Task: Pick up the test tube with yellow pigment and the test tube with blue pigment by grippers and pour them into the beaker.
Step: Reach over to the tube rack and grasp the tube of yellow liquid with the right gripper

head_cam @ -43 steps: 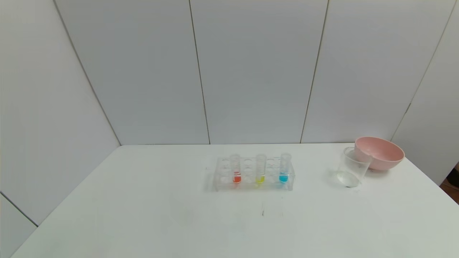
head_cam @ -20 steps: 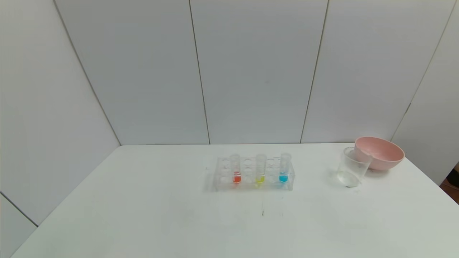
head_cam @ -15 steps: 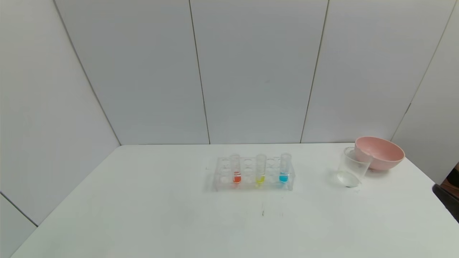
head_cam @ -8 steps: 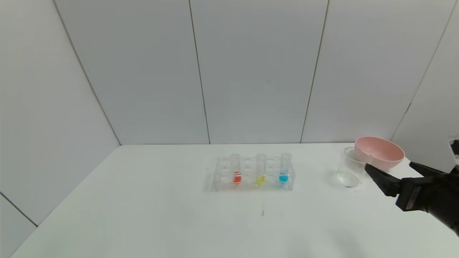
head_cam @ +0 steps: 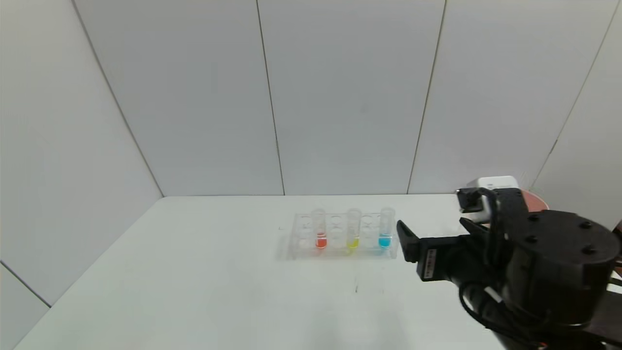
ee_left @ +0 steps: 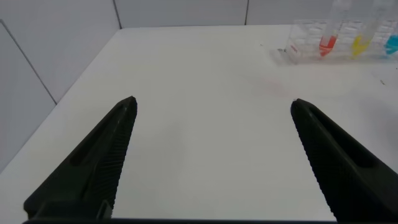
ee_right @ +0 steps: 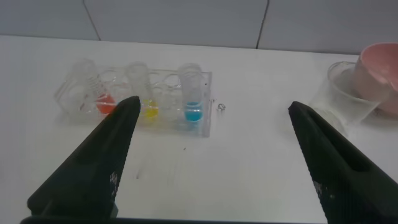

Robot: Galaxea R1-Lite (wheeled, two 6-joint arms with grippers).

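Note:
The test tube with yellow pigment (head_cam: 353, 241) and the test tube with blue pigment (head_cam: 385, 239) stand upright in a clear rack (head_cam: 301, 243) at mid-table. Both also show in the right wrist view, yellow (ee_right: 149, 112) and blue (ee_right: 193, 114). My right gripper (head_cam: 431, 223) is open and empty, just right of the rack's blue end, apart from it. In the head view the arm hides the beaker; the right wrist view shows the beaker (ee_right: 345, 102) standing right of the rack. My left gripper (ee_left: 212, 101) is open and empty over bare table, far from the rack (ee_left: 305, 46).
A third tube with orange-red liquid (head_cam: 320, 240) stands at the rack's left end. A pink bowl (ee_right: 379, 78) sits right behind the beaker; only a sliver of the bowl (head_cam: 534, 197) shows in the head view. White walls close the table's back and sides.
My right arm has come into the head view from the right edge and swung left toward the rack. It now covers the beaker and most of the bowl. The tubes have not moved.

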